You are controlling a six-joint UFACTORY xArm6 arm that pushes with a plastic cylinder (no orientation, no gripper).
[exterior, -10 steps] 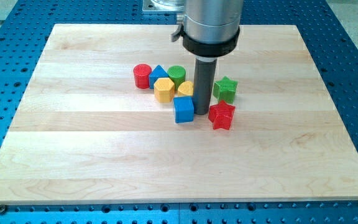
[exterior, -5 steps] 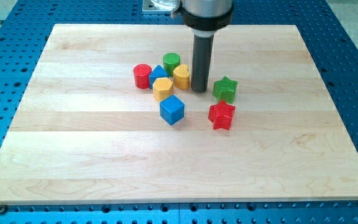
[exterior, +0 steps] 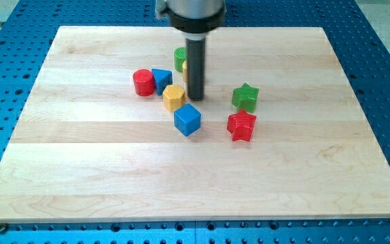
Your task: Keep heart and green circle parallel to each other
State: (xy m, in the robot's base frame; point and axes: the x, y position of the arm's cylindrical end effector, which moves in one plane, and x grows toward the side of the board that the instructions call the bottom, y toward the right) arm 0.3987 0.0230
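tip (exterior: 195, 98) down on the wooden board (exterior: 80, 169), a bare rod with nothing to open, shut or clamp, so only pushing possible. green circle (exterior: 180, 57) just behind the rod toward the view's top-left, mostly showing, right edge hidden by the shaft. only a thin yellow sliver (exterior: 185, 70) visible at the rod's left edge below the green circle, probably the heart, but too covered to confirm shape or whether touching the rod. yellow hexagon (exterior: 174, 97) just left of the tip, close, contact not clear. blue cube (exterior: 187, 119) just below-left of the tip, apart. blue triangle (exterior: 161, 79) and red cylinder (exterior: 142, 82) further left, touching or nearly touching each other. green star (exterior: 245, 97) and red star (exterior: 241, 126) off to the right, well apart from the tip.

likely small, light, rigid blocks, smooth-sided, sliding easily on the board and not fragile. no taking hold possible; best pressed low on a flat or broad side, through the middle, otherwise apt to spin or slip round the rod. round green circle especially prone to rolling off the tip if struck off-centre. crowded neighbours on the left likely to be dragged along by any push that way.
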